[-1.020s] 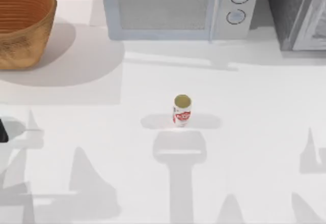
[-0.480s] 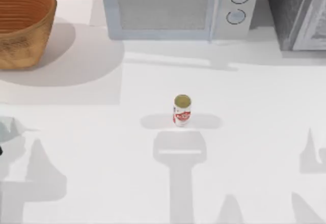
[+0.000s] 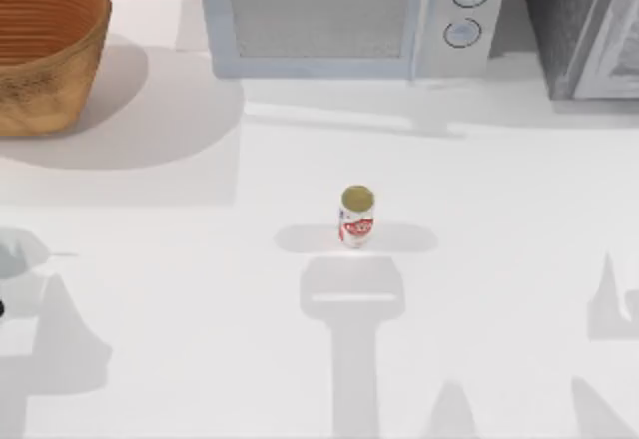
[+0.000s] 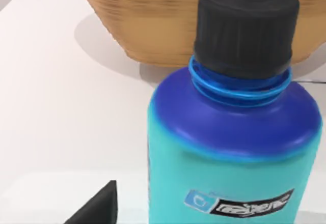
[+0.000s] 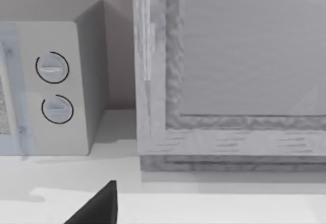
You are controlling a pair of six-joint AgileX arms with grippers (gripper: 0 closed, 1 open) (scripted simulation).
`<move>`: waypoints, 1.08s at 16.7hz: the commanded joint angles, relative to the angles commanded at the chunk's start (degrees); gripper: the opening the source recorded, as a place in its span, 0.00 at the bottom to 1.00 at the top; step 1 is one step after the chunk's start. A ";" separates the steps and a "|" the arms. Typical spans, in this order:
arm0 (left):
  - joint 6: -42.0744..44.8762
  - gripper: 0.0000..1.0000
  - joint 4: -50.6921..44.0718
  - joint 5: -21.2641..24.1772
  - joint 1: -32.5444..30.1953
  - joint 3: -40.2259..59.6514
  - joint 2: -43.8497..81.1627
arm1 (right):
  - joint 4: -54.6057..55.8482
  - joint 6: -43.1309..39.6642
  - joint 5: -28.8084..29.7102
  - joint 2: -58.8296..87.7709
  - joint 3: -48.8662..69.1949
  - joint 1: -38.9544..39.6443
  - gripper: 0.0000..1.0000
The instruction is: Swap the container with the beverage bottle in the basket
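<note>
White surface carries the beverage bottle upright at its centre, well apart from the basket at the far left. A blue-and-teal bottle with a black cap stands upright before the left arm's jaws, basket just beyond it. Whether either arm's jaws are apart, I cannot tell.

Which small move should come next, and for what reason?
Probably grasp the blue bottle, close before the left wrist camera, to put it into the basket. The basket looks empty, and the beverage bottle stands upright mid-table, already taken out.
</note>
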 joint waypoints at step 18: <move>-1.85 0.85 -7.21 -6.99 -7.25 12.41 4.29 | 0.00 0.00 0.00 0.00 0.00 0.00 1.00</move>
